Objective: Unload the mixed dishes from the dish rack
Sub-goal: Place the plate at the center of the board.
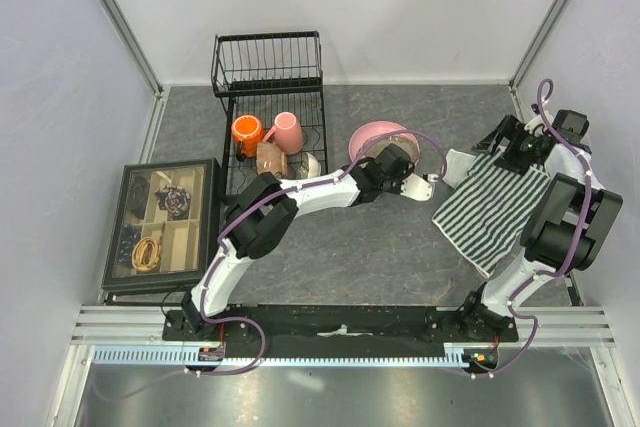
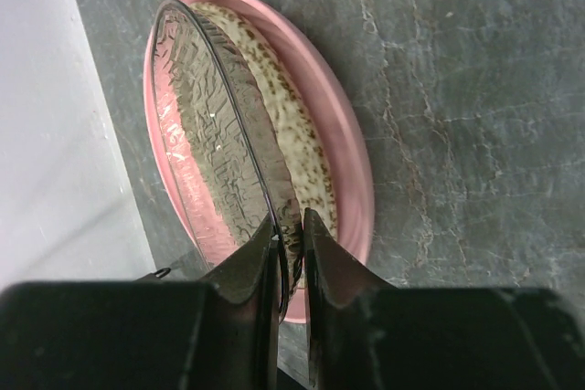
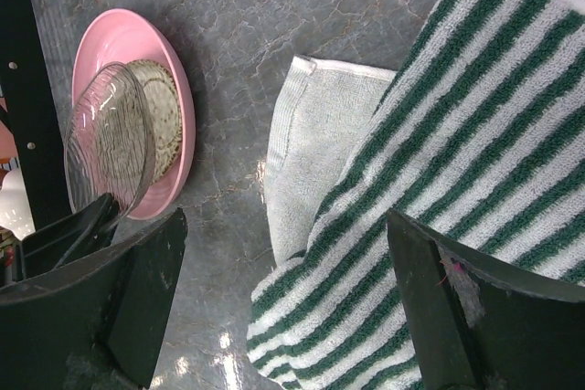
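Glass, clear and ribbed: the bowl (image 2: 215, 134) is pinched at its rim by the left gripper (image 2: 291, 230) with narrow jaws. It is tilted over the pink dish (image 2: 352, 162) on the table (image 2: 475, 89) beside the dish rack (image 1: 268, 62), probably for nesting. The right gripper (image 3: 288, 271) waits above the striped cloth (image 3: 475, 134), jaws wide.

A green-striped cloth (image 1: 497, 209) lies right, a black-framed trinket box (image 1: 211, 212) left.

Robot lab cell: white panel walls (image 1: 350, 7), alu frame rails (image 1: 120, 319).
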Robot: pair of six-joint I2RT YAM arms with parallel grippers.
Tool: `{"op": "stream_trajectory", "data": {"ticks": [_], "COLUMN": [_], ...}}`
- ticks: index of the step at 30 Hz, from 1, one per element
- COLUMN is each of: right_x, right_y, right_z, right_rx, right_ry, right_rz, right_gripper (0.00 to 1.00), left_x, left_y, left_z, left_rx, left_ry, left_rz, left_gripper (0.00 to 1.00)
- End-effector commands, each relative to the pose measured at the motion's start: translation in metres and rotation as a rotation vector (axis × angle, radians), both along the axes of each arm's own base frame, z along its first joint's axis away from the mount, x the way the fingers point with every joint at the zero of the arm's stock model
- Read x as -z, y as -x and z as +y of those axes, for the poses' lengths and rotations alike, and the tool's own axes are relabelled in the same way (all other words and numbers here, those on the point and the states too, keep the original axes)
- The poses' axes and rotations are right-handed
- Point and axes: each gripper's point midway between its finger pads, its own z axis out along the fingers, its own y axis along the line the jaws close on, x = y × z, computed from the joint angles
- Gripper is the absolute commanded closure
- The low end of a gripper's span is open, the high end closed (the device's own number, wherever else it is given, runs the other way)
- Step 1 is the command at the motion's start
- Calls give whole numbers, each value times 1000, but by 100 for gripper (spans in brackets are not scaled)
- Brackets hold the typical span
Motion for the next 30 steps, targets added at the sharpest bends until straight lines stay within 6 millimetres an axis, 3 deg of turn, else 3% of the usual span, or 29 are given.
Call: {"op": "stream_trajectory", "data": {"ticks": [1,11,15,18,25,30], "right_x": [-1,-2,-3,-2,-3,-1], "right_y": [-3,-2,-2,-2,-2,-2], "right_z": [-1,-2,-1,-1,-1,-1], "right_rx": [-21,-19,-22,-21,-22,-21], "right_ry": [-8,-15,-16,-18,-19,-23], "right_rz": [-22,-25,-27,-25,-27,-21], "right_gripper": [2,2,2,2,2,2], "left_x": [-4,7,11,12,1,-18], "left_y": [1,2,2,0,-5,-10], "left_z": [-11,-7,-3,0,3,4], "left_rx": [7,-8,-15,-24,-46,-69], "left_ry": [35,21,14,17,43,86], "left_rz": [2,29,46,53,49,41], "left_gripper": [96,88,74,70,62,52]}}
